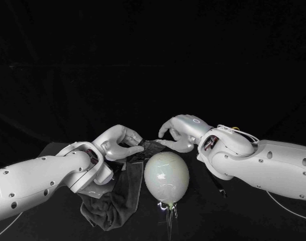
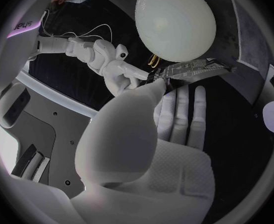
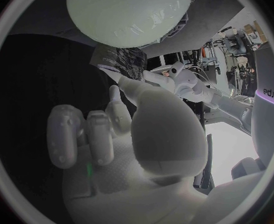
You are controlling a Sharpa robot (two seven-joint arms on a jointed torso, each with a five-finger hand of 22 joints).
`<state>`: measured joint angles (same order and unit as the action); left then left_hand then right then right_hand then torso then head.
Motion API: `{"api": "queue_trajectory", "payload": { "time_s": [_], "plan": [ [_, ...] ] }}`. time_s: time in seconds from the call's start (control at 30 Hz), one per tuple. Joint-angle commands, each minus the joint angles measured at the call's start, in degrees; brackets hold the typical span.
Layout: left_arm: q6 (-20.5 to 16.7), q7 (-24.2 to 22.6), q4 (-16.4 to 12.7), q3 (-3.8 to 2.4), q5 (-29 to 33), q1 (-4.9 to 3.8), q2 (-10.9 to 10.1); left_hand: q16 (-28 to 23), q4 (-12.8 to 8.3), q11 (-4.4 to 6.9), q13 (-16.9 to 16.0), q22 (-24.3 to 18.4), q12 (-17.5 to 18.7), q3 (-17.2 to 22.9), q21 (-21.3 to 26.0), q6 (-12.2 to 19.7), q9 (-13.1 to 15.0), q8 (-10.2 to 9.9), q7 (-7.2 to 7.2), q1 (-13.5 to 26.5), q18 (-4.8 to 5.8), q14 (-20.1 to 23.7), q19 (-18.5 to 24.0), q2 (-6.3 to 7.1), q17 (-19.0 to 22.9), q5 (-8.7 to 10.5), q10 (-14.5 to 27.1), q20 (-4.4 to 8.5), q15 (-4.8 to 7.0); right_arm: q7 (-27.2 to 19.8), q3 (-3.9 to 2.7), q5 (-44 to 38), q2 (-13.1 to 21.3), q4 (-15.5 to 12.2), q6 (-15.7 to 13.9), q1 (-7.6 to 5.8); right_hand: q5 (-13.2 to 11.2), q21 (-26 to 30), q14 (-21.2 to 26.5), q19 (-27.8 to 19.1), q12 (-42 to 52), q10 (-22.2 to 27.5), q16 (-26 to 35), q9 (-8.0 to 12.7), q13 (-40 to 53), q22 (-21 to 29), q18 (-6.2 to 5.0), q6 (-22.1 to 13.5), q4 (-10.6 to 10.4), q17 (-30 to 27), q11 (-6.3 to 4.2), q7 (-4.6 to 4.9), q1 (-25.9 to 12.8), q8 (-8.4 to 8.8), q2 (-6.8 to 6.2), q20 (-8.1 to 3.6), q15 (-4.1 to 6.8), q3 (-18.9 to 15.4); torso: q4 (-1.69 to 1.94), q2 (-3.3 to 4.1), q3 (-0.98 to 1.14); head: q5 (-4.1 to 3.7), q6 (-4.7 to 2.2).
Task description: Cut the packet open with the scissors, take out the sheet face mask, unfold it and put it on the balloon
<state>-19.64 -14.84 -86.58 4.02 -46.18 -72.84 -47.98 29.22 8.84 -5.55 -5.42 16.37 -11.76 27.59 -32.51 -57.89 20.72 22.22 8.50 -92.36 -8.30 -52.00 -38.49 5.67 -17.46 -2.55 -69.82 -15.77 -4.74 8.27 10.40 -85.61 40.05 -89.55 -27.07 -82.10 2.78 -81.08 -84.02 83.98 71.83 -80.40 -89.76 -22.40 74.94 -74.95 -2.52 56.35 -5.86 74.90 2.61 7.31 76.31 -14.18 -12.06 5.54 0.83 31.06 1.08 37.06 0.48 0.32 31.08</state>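
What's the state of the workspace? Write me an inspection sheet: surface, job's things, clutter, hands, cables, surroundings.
Surface: black table, dark all over.
Job's things: dark packet, held between both hands by the far end of the pale balloon.
Clutter: dark grey cloth under the left arm; gold clip at the balloon's neck.
Hands: left hand pinches one end of the packet; right hand pinches the other end.
Cables: white cable looped at the right wrist.
Surroundings: a person in a light top nearby; lab equipment off to the side.
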Motion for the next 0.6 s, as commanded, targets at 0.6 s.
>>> {"api": "queue_trajectory", "payload": {
  "time_s": [0.6],
  "plan": [
    [-0.5,-0.9,-0.7,-0.08,0.5,-0.09,0.2,0.2,-0.1,0.04,-0.1,0.1,-0.3,0.4,-0.2,-0.3,3.1,0.3,0.14,0.3,-0.87,-0.1,0.5,-0.50,0.1,-0.19,-0.5,-0.02,-0.11,3.0,0.15,-4.5,-1.7,1.2,2.4,0.40,0.0,-0.5,-6.0,2.3,1.0,-0.7,-0.2,0.0,4.0,-12.7,0.74,0.8,0.0,15.0,-0.12,-0.10,0.2,-0.55,-0.93,-0.68,0.47,-1.3,0.03,0.01,-0.01,-0.10,-0.02]
  ]
}}
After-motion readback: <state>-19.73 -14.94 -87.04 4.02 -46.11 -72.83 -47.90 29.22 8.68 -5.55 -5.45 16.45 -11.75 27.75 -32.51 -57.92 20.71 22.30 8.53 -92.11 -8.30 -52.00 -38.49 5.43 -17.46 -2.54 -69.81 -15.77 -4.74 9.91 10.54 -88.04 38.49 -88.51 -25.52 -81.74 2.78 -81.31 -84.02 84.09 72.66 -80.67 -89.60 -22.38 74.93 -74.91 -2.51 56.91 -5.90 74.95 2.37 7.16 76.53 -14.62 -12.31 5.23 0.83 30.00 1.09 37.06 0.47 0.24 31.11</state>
